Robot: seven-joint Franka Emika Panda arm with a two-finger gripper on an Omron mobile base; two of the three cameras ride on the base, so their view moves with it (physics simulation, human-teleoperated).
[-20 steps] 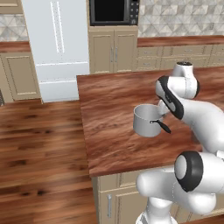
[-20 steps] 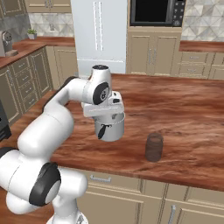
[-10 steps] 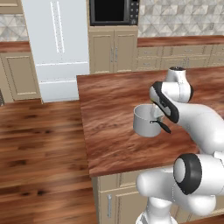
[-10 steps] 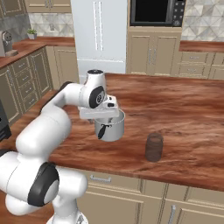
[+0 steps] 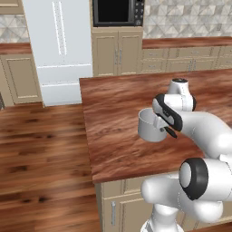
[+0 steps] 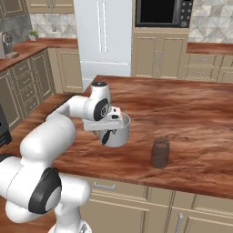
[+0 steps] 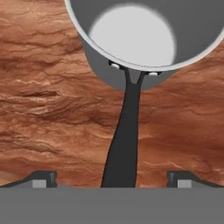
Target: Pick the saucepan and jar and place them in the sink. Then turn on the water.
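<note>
Above the thin black stick handle of the silver-grey metal saucepan, the gripper is seen with its jaws spread wide and with nothing held; the handle runs between the two finger tips, which are placed well apart on either side of it. The saucepan stands upright on the reddish-brown wooden counter, near its left front part. The small brownish glass jar is standing just to the right, apart from the saucepan and close to the front edge. The task is judged to be at its beginning: neither thing is lifted, nothing is placed in a sink, and the water is not yet turned on. Much free counter surface is left behind both things, while at the front edge little room is given.
</note>
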